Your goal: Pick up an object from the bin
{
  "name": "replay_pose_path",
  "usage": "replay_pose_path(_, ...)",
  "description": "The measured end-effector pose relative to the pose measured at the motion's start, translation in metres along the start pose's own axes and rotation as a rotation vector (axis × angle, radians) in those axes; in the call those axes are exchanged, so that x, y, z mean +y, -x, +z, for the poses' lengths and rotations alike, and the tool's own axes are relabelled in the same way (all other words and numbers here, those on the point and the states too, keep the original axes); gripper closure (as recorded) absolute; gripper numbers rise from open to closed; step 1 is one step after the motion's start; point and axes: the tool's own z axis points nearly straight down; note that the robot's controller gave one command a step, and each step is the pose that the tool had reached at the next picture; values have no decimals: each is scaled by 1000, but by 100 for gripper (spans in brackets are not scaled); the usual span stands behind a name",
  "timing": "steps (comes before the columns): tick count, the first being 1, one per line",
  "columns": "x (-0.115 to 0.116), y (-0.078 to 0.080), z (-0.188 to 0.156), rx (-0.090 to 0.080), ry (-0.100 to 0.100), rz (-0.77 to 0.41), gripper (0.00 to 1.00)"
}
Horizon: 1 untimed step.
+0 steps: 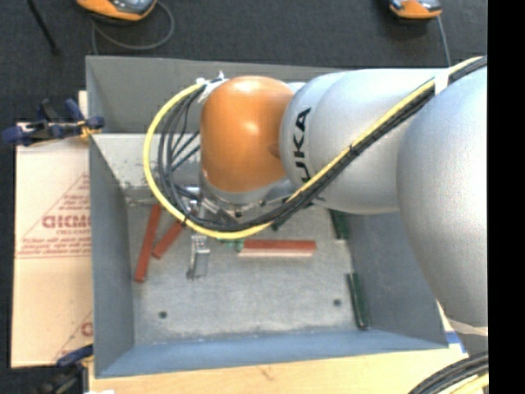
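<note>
A KUKA arm (pixel 369 154) reaches in from the right over a grey metal bin (pixel 111 302), its orange cover (pixel 238 138) and looped cables (pixel 164 171) hiding most of the bin's back half. What lies under the wrist cannot be seen. A dark green piece (pixel 339 225) shows at the arm's lower edge, its upper end cut off by the arm. A small green bit (pixel 235 242) peeks out just below the cables, too little of it in view to name.

On the bin floor, two red sticks lie at the left. The long red stick (pixel 146 249) slants down toward the left wall, and the short red stick (pixel 169 238) lies just beside it on its right, both with their upper ends near the cables. A pale red bar (pixel 276 249) lies level near the middle. A green stick (pixel 355 300) lies along the foot of the right wall, well apart from the rest.

The gripper (pixel 195 263) hangs below the wrist (a slim metal shape against the grey floor) between the short red stick and the bar, nearer the stick. It is over bare floor, and whether it touches that floor is unclear. Whether it is spread or closed cannot be told from this angle. The likeliest pick, the short red stick, lies on the floor just to the gripper's left.
</note>
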Motion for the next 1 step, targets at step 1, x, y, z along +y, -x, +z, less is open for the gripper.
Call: replay_pose_path(1,-70,64,102,-6,-4,-10,0)
